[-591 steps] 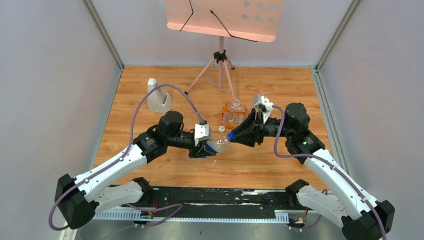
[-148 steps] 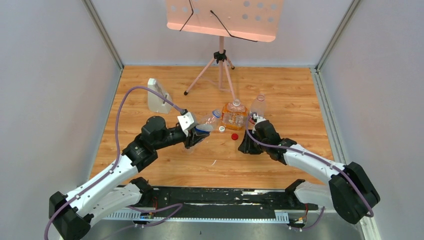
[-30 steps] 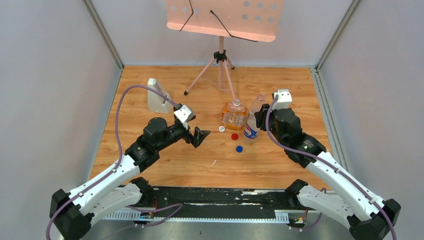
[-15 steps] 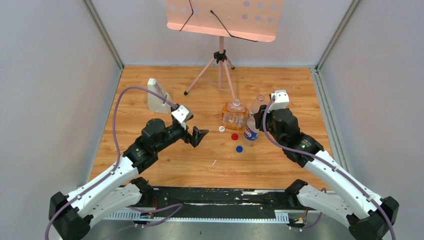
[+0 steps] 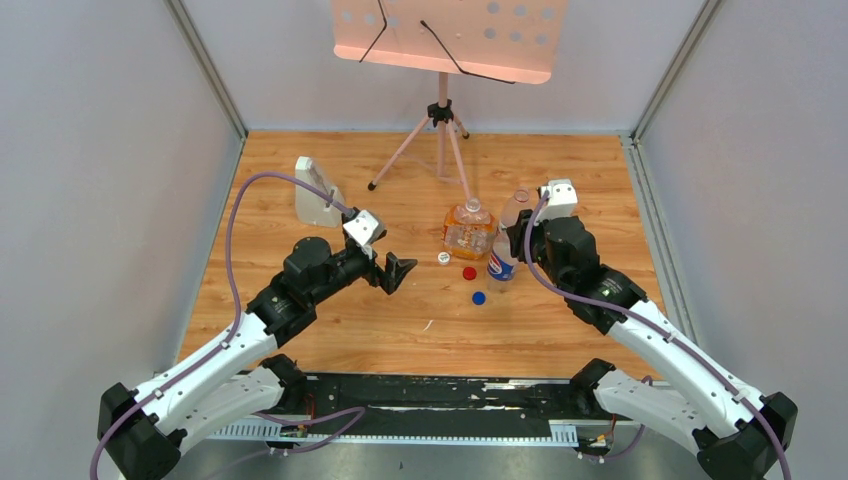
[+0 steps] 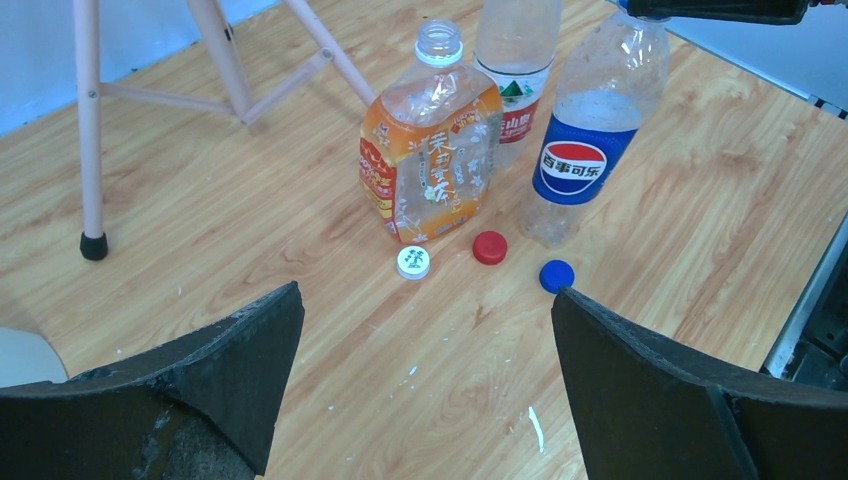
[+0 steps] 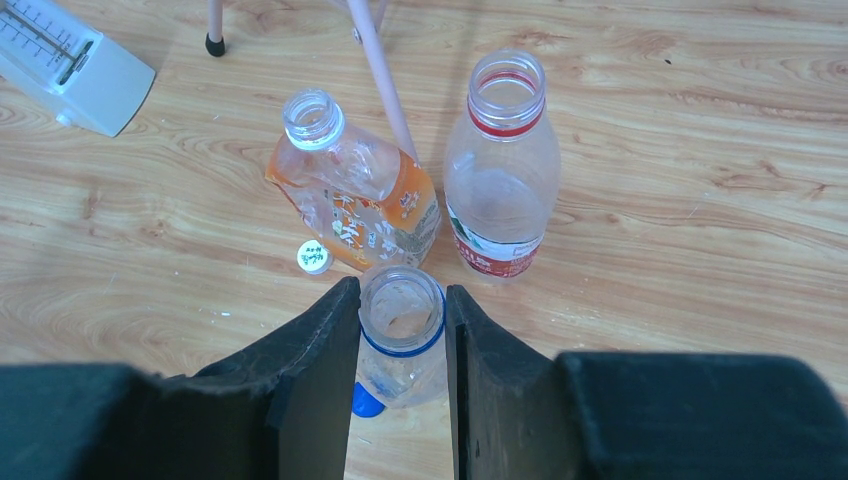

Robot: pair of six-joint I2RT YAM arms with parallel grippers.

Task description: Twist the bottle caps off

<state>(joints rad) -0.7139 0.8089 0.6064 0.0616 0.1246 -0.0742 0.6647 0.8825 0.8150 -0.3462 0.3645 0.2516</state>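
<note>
Three bottles: all upright with open mouths, bunched together just right of centre in the overhead view.
Pepsi bottle: the lowest of the bunch in the overhead frame. We can see a blue ring on its neck.
Orange-labelled bottle: the squat one, sitting just left of the Pepsi bottle.
Red-white-green bottle: up and to the right of the Pepsi bottle in the right wrist view, with a red ring at its mouth, just beside the orange-labelled bottle.
Three caps: all loose on the table, strung out in a short row below the bottles in the left wrist view.
White cap: right at the foot of the orange-labelled bottle.
Red cap: just right of the white cap, below the gap between the orange-labelled bottle and the Pepsi bottle.
Blue cap: lower right of the red cap, close by the Pepsi bottle's base.
Right gripper: clamped on the Pepsi bottle's neck from the side, one finger on each side, as far as we can tell.
Left gripper: spread wide with nothing in it, left of centre in the overhead view, facing the caps but apart from them.
Grey block: standing in the upper left of the table.
Music stand: top centre, with pink tripod legs.
Table: wood-grain top, a few white flecks near the caps.
</note>
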